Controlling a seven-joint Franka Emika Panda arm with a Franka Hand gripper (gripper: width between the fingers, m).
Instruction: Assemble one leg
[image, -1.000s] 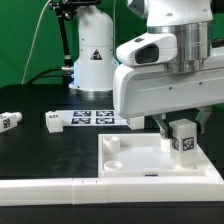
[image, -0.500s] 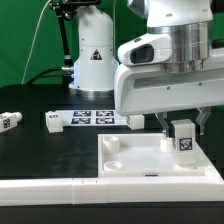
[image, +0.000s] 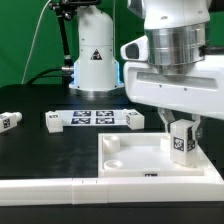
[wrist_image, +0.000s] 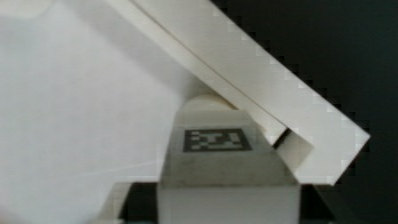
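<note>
Leg (image: 180, 141) now turned a good way — tag (image: 183, 146) outward

white tagged leg (image: 181, 141) upright, gripped in the tray's corner.

Count from the exterior view: four small white tagged legs
- first leg (image: 9, 120), at the view's far left
- second leg (image: 53, 121), at the marker board's left end
- third leg (image: 133, 119), at its right end
- fourth leg (image: 181, 142), between the gripper's fingers

One large white square tray (image: 140, 165). One marker board (image: 93, 117), tags in two rows. One arm, one gripper (image: 181, 135). The wrist view shows a single leg bearing one tag (wrist_image: 221, 138)
</note>
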